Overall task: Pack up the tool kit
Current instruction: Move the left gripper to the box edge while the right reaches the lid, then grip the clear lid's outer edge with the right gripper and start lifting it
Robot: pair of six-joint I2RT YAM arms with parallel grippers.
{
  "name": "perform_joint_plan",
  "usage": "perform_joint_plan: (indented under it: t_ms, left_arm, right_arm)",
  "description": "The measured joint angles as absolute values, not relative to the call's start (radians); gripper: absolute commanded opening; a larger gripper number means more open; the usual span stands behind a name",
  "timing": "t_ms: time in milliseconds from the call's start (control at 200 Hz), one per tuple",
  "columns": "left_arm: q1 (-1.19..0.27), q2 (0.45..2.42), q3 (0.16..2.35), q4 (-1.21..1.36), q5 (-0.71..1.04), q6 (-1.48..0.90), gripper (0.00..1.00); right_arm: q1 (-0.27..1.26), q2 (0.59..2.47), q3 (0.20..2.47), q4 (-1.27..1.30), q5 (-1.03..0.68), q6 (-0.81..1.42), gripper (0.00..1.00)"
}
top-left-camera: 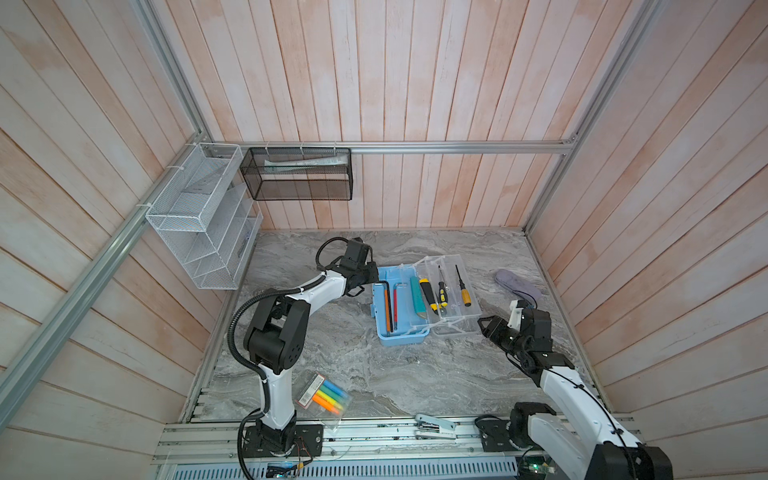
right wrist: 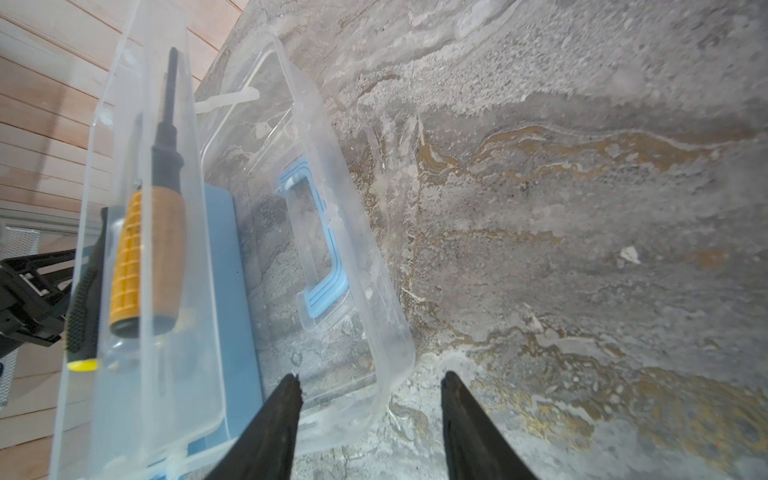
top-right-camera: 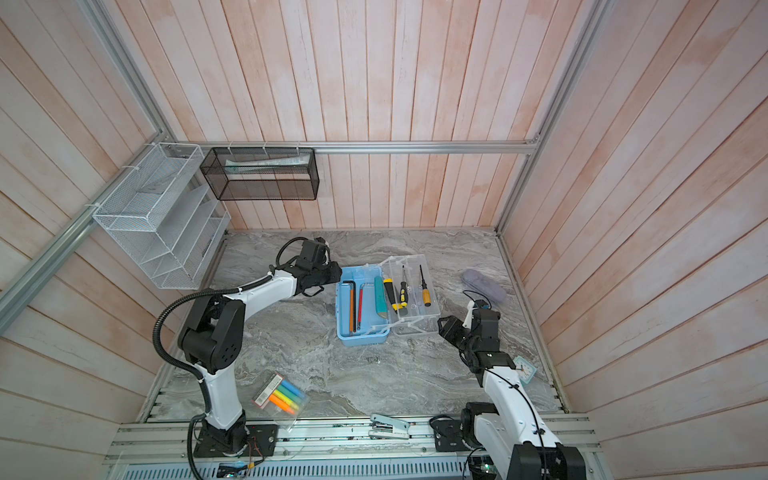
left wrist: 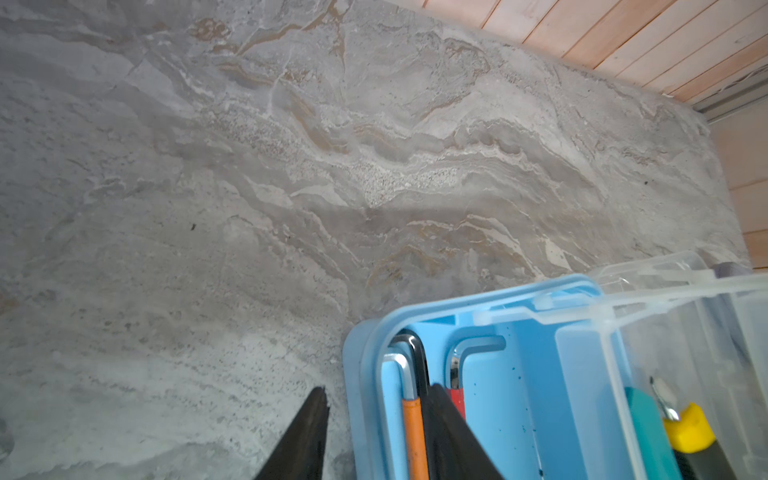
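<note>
The small rectangular light-blue plastic tool kit [top-left-camera: 401, 338] sits on the grey marbled tabletop [top-left-camera: 374, 382] between the grippers, its transparent lid [right wrist: 353, 257] swung open, with the left gripper [left wrist: 376, 390] parted astride its side wall and the right gripper [right wrist: 372, 376] parted astride the lid's rim.

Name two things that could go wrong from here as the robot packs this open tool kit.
1. The left gripper straddles the blue wall of the tool kit, one finger over the hex keys; closing could pinch a key or tip the box.
2. The right gripper, jaws open, flanks a corner of the clear lid; a slipping grip could jolt the tray and its loose screwdrivers.
</note>
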State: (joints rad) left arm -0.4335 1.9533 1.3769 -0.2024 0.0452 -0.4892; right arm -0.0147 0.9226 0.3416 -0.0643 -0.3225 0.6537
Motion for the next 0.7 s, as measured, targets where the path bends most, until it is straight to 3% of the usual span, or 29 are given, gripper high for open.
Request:
perform_joint_plan:
  t_ms: [215,700]
  left_arm:
    - [-0.434,1.970,1.397,-0.200,0.049,-0.493,0.32]
    - [-0.432,2.000,1.411,-0.209,0.048,-0.493,0.31]
  right_arm:
    - [-0.015,1.011,0.339,0.019,-0.361,0.655,0.50]
    - [-0.008,1.145,0.346,0.121,-0.447,0.655,0.41]
